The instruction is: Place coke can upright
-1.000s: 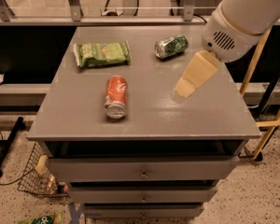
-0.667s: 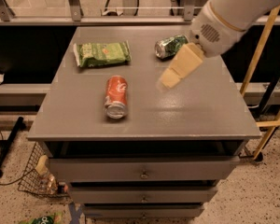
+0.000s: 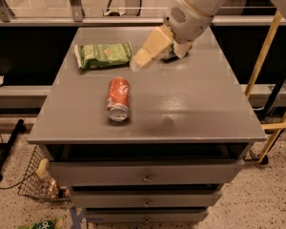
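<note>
Nothing of the job is done as far as I can see: the coke can [image 3: 118, 98] lies on its side on the grey table [image 3: 200, 113], a little toward 8 o'clock from the top's middle, its silver end facing the front edge at 6 o'clock. The gripper [image 3: 150, 51] hangs above the back of the table, at about 1 o'clock from the can and well apart from it. It carries nothing, and it is spread wide. By my reckoning the whole task is left: reach, grasp, turn the can up, set it down. The green bag [image 3: 104, 55] lies near the can at its 11 o'clock. There is bare surface at the can's 3 o'clock for standing it. The front edge is near at 6 o'clock, so I would stand it further in.
</note>
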`<state>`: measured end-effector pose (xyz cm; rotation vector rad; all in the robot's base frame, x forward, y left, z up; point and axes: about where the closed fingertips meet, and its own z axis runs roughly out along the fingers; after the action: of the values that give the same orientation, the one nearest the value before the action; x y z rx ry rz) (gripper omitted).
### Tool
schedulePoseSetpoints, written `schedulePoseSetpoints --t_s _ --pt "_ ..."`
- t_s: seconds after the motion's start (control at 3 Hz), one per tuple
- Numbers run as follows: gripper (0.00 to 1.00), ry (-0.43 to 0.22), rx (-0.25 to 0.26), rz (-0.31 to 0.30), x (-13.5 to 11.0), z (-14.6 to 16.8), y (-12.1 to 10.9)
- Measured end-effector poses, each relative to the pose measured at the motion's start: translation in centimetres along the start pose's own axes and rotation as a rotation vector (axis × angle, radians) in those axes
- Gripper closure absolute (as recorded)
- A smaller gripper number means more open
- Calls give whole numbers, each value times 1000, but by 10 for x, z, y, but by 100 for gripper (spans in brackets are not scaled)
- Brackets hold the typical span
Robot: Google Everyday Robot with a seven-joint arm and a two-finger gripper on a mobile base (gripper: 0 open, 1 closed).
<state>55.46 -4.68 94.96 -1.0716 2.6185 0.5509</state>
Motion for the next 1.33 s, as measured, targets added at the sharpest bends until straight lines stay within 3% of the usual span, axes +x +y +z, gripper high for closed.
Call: schedulePoseSetpoints --t_s 0.67,1.0,1.33 --pt "0 170 -8 342 0 74 -17" --pt "0 222 -14 405 -4 92 -8" --pt "0 250 24 418 -12 94 11"
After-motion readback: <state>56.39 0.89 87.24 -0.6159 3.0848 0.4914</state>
